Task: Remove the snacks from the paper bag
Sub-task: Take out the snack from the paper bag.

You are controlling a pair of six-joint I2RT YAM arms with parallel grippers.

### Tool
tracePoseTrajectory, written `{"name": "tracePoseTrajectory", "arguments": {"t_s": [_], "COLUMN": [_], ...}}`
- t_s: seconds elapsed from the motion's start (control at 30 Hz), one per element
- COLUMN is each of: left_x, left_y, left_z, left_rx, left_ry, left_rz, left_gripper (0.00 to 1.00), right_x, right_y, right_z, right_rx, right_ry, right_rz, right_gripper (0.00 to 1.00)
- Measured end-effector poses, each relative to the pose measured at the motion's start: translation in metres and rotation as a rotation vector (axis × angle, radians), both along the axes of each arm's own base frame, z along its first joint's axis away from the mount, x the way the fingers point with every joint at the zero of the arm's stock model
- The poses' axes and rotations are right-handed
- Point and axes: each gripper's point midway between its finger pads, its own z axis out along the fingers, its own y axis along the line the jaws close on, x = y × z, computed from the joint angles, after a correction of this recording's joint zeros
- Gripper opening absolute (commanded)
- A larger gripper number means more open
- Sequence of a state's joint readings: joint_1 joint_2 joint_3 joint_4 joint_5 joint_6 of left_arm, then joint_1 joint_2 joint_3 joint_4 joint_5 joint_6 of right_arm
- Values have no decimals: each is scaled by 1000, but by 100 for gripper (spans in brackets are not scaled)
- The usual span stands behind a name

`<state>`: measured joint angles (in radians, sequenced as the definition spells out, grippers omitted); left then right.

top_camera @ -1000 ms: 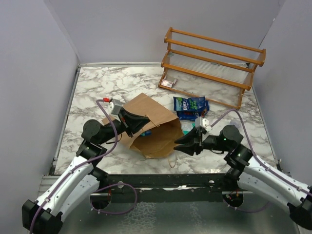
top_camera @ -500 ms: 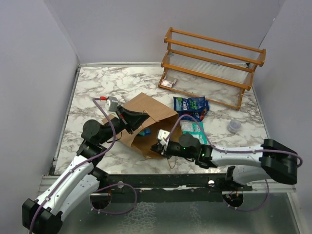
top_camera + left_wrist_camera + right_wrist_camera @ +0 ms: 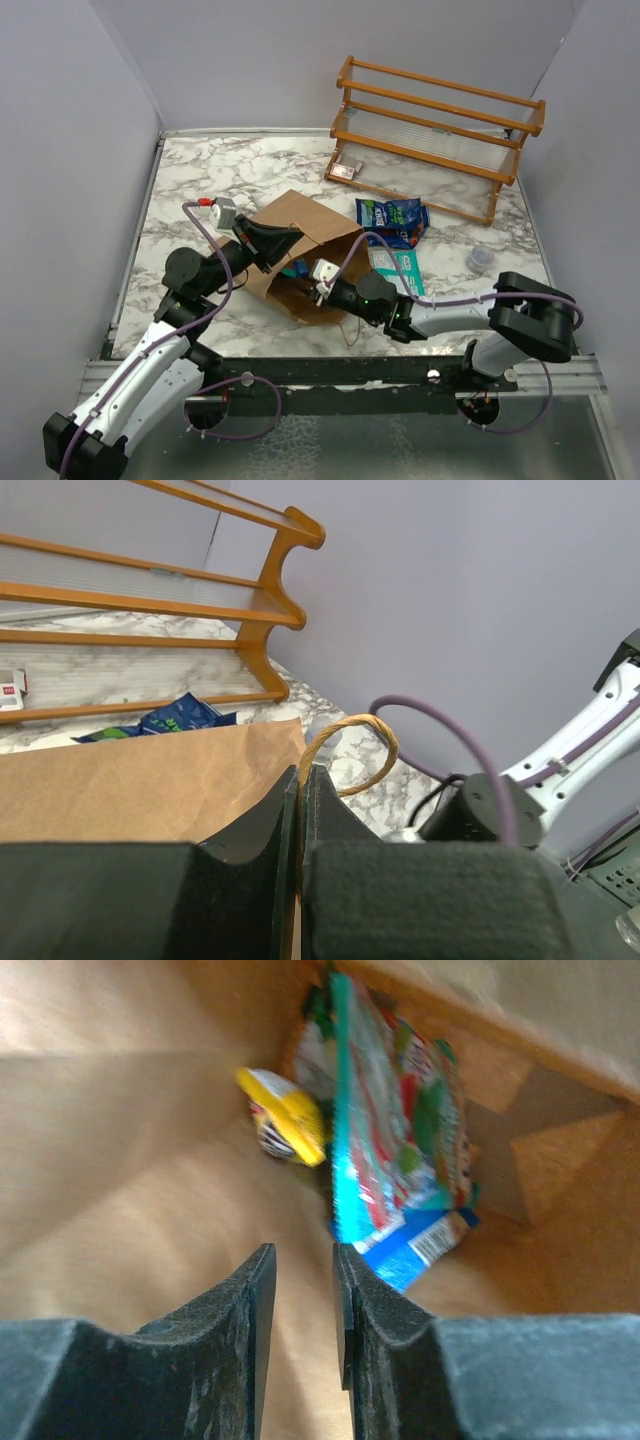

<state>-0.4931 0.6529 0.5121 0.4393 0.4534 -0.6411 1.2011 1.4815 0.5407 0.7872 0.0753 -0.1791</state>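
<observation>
Because the paper bag (image 3: 310, 222) lies on its side on the marble table (image 3: 200, 170), its upper lip would sag shut unless something lifted it. The left gripper (image 3: 302, 785) does that job. Its jaws are pressed together on the bag's twisted handle (image 3: 350, 719). That pinch leaves the mouth gaping, which I judge to be the whole reason for the hold.

The right gripper (image 3: 303, 1260) is inside the bag's mouth, aimed down the bag's length. Its jaws stand a narrow gap apart with nothing between them.

At the bag's far end 3 snacks are bunched:
- a teal packet (image 3: 390, 1130) standing on edge;
- a yellow packet (image 3: 285, 1115) just beside it, against the bag's wall;
- a blue packet (image 3: 415, 1245) tucked under the teal one's near end.

The fingertips are short of all 3.

2 more snacks lie outside, just beside the bag: a loose blue packet (image 3: 392, 215) and a loose teal packet (image 3: 398, 268). The task therefore looks partly done.

The next move probably calls for reaching deeper and closing on the teal packet's upright edge, which offers a thin, easy bite.

Beyond the bag stands a wooden rack (image 3: 440, 130) with a small box (image 3: 347, 170) at its foot. A clear cup (image 3: 480, 258) sits well apart from the bag.
</observation>
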Motion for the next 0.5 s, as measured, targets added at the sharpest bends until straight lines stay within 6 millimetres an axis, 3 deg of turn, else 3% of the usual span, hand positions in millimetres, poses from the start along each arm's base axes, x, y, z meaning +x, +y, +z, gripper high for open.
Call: {"name": "tracePoseTrajectory", "arguments": {"t_s": [0.1,0.17,0.5], "left_x": [-1,-2,-4], "left_y": [1,3,5], "left_z": [4,9,31], "left_rx": [-7,-13,-35], "left_ry": [-10,-21,-70], "left_rz": [6,10,16], "left_gripper": [0,0,0], "right_x": [23,34,57], "right_y": [-4,-2,37], "right_z": [-15,-18,-18], "right_rx": [-52,-76,-132], "right_ry": [-26,-55,-180], "right_rz": [-50,-69,-41], "right_gripper": [46,49,67]}}
